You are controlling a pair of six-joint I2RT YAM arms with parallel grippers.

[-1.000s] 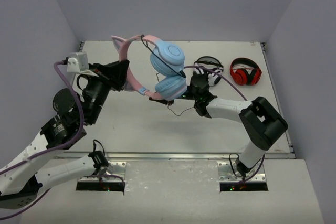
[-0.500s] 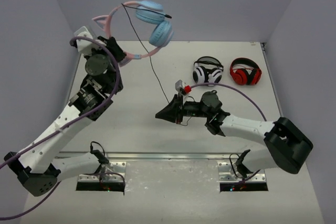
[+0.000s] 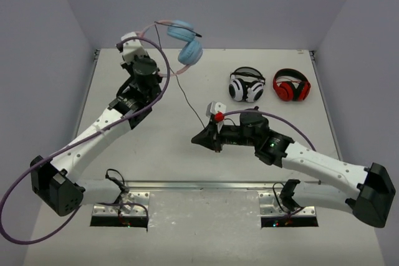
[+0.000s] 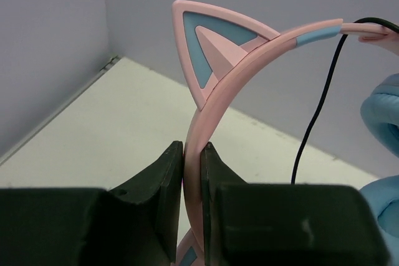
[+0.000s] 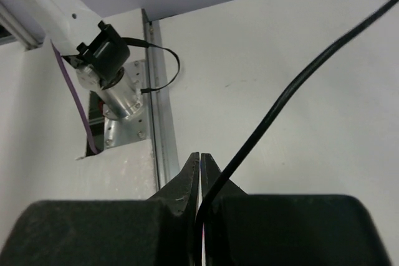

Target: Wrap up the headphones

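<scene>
Left jaws clamp the headphones by the pink band, high above the counter at its far edge, and their cable slants toward 5 o'clock into the right jaws, pinched shut on it.

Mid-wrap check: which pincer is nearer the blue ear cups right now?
Left. The left pincer clamps the pink headband across from the ear cups, raised off the surface. The right pincer pinches the black cable well down its length from them.
</scene>
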